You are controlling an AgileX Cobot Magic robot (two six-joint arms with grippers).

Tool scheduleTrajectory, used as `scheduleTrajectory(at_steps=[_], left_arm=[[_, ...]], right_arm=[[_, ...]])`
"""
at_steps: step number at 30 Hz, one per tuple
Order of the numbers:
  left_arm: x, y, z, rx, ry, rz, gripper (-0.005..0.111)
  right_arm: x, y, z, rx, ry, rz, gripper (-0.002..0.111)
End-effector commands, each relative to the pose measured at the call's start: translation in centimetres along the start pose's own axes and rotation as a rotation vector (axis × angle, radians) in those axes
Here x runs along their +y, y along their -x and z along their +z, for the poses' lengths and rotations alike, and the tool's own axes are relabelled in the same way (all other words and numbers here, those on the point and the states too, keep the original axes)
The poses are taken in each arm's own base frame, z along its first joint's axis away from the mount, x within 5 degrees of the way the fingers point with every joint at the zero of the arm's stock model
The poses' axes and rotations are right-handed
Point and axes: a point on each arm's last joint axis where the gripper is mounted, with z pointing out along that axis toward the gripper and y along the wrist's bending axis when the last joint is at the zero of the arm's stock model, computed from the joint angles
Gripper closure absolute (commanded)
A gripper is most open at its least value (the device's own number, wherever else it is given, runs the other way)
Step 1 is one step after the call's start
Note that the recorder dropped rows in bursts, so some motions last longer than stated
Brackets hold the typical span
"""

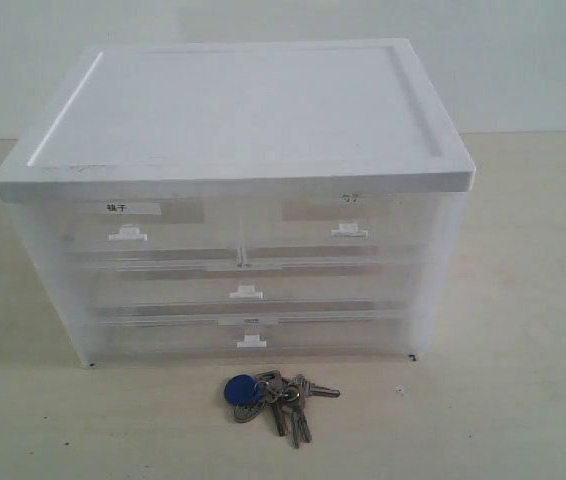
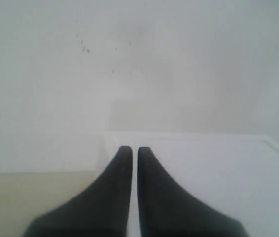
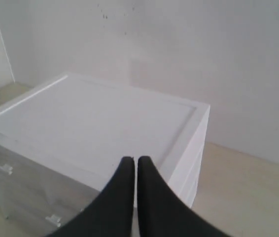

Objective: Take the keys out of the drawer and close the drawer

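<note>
Lying on the table (image 1: 523, 420) just before the cabinet (image 1: 243, 110), the keys (image 1: 268, 397) are seen outside the drawer (image 1: 383, 222), which is shut flush. The left gripper (image 2: 130, 148) and the right gripper (image 3: 131, 159) are held back in front of the cabinet, jaws pressed together, empty.

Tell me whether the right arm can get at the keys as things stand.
Probably yes. The keys lie bare on the table in front of the cabinet, nothing over or around them. The right claw is shut, held back in front of the cabinet, so it would have to open first.
</note>
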Motion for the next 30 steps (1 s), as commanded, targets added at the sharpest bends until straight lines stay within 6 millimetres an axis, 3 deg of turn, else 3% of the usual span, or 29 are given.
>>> scheduleTrajectory(at_steps=[1,6,14,19,30], left_arm=[[-1.2,0.6,-3.8,-0.123,-0.043,0.022,0.102],[-2.1,0.3,-8.0,-0.265,-0.07,0.052,0.102],[-3.1,-0.8,-12.7,-0.435,-0.141,0.027,0.102],[-3.8,-1.4,-14.1,-0.489,-0.197,0.053,0.102],[-3.7,-1.5,-14.1,-0.487,-0.195,0.052,0.102]], right_arm=[[0.4,-1.6,-2.8,-0.145,-0.072,-0.032,0.108],[1.1,-2.9,-6.4,-0.325,-0.122,-0.063,0.108],[2.4,-4.9,-10.4,-0.495,-0.144,-0.131,0.108],[2.5,-5.3,-10.3,-0.476,-0.14,-0.159,0.108],[3.2,-6.6,-9.7,-0.336,-0.032,-0.078,0.108]])
